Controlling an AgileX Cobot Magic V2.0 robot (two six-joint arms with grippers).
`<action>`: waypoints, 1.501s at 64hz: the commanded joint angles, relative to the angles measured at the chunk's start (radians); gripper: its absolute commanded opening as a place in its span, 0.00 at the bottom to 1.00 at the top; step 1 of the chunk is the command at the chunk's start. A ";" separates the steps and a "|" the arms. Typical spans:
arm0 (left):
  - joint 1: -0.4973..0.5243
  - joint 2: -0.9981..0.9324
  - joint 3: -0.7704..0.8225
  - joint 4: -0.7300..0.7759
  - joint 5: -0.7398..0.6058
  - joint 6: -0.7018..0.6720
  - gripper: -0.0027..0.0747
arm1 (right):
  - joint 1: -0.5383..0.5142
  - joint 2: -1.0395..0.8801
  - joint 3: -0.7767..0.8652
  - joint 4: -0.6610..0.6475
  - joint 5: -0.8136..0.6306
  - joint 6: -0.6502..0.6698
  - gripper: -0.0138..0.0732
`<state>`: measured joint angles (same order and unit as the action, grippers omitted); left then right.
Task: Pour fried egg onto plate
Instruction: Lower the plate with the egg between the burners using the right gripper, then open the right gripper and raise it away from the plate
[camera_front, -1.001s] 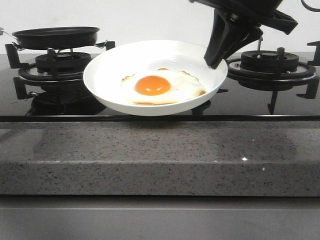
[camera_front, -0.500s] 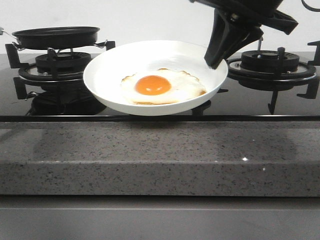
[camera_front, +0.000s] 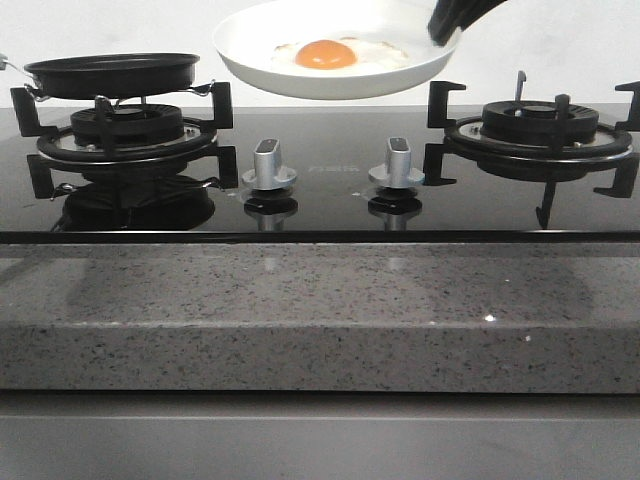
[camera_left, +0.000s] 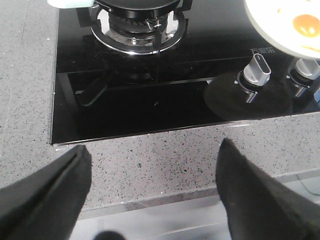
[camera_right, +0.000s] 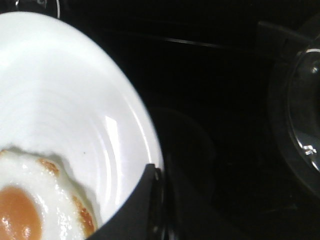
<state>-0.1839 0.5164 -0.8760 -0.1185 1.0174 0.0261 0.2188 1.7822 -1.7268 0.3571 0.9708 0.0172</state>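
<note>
The white plate (camera_front: 240, 58) hangs in the air above the back of the hob, with the fried egg (camera_front: 335, 52) lying flat in it, orange yolk up. My right gripper (camera_front: 445, 25) is shut on the plate's right rim. In the right wrist view its fingers (camera_right: 145, 200) pinch the rim of the plate (camera_right: 65, 100), beside the egg (camera_right: 30, 205). My left gripper (camera_left: 152, 160) is open and empty over the stone counter's front edge. From there the plate (camera_left: 265, 30) and egg (camera_left: 305, 25) show at the far right.
An empty black frying pan (camera_front: 112, 72) sits on the left burner (camera_front: 125, 130). Two silver knobs (camera_front: 268, 165) (camera_front: 397, 162) stand on the black glass hob. The right burner (camera_front: 540, 125) carries nothing. A speckled grey counter (camera_front: 320, 300) runs along the front.
My right gripper has lifted the plate with the egg up and a little to the right. The two knobs it hid now show. The pan has not moved.
</note>
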 joint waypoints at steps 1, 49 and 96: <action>-0.007 0.005 -0.022 -0.007 -0.076 -0.012 0.70 | -0.010 0.015 -0.108 0.038 -0.024 0.057 0.10; -0.007 0.005 -0.022 -0.009 -0.076 -0.012 0.70 | -0.035 0.240 -0.277 0.039 0.079 0.229 0.49; -0.007 0.005 -0.022 -0.009 -0.076 -0.012 0.70 | -0.003 -0.263 0.127 0.016 0.048 -0.029 0.51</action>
<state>-0.1839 0.5164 -0.8755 -0.1185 1.0151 0.0261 0.2163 1.6595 -1.6696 0.3606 1.1053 0.0377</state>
